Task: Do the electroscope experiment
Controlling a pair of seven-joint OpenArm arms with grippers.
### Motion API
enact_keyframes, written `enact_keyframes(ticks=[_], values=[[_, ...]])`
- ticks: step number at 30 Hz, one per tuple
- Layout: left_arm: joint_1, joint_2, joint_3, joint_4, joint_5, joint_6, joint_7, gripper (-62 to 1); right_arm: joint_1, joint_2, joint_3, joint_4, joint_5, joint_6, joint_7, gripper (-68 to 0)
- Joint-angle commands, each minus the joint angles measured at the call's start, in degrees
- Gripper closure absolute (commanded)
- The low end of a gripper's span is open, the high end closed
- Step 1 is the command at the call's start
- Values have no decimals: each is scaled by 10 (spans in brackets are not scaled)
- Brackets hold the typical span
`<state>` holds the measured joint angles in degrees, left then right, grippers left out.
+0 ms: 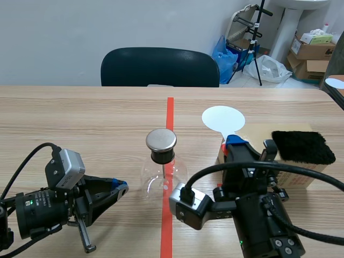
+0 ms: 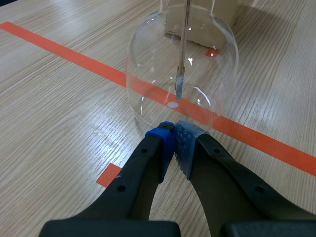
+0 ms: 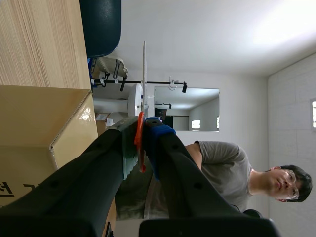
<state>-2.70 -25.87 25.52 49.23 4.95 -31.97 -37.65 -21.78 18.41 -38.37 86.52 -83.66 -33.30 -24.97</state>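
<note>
Wooden table: my right gripper clamps the white paddle, left gripper closed empty beside the electroscope; next, probably rub it on the black fur.

Glossy clear glass on the flask just ahead of me, catching reflections, with a brushed metal cap of dull shine on top. Matt wood-grain table under it all. Over on the plain cardboard box sits a shaggy black fur pad, and the white disc looks smooth and matt.
</note>
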Motion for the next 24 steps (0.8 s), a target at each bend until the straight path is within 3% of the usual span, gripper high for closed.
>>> enact_keyframes(ticks=[1,24], values=[[-2,1,-4,11,-7,-2,-9,-32,5,-3,2,3,0,-6,-4,-11],[-2,1,-4,11,-8,-2,-9,-32,8,-3,2,3,0,-6,12,-10]])
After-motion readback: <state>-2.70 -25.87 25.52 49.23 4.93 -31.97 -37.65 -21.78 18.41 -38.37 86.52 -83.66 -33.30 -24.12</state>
